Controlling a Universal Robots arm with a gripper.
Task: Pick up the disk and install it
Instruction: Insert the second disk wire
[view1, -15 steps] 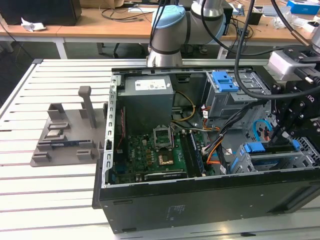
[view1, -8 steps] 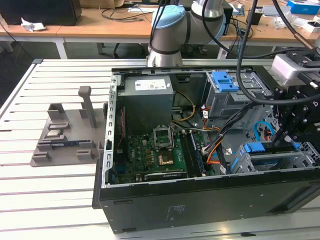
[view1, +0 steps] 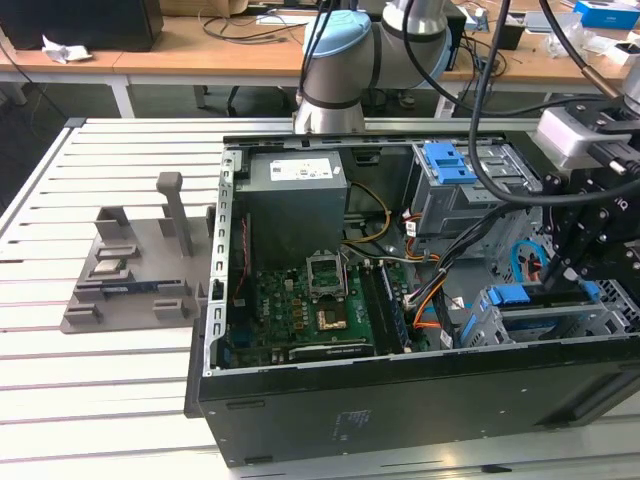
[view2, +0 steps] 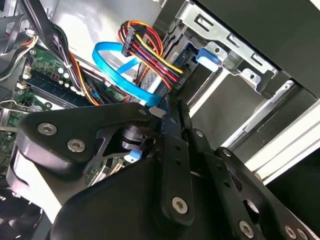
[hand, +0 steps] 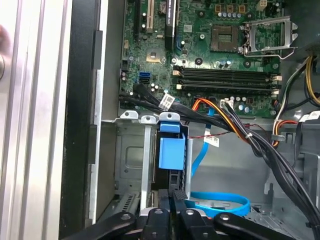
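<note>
The black multi-link gripper (view1: 572, 262) hangs inside the open black desktop computer case (view1: 400, 410), at the exterior view's right, over the grey metal drive cage (view1: 520, 325) against the case's near wall. In both wrist views its 2 fingers (hand: 176, 200) stand close together, narrowed onto a thin dark edge at the end of the disk; whether they truly pinch it cannot be told for certain, but no gap shows between them.

The disk (hand: 170, 150), seen edge-on with its blue plastic carrier frame and blue tab, sits upright in a slot of the drive cage, directly under the fingers in the first wrist view. In the exterior view its blue frame (view1: 510, 297) shows along the top of the cage, just beside the gripper.

A flat light-blue data cable (view2: 117, 75) loops near the cage, and a bundle of red, yellow and black power wires (view2: 150, 50) runs to a black plug beside it. The green motherboard (view1: 300, 310) lies on the case floor, well apart from the gripper. The case rests on a white slatted surface (view1: 100, 390), where a grey plastic fixture (view1: 140, 270) stands to the exterior view's left.
</note>
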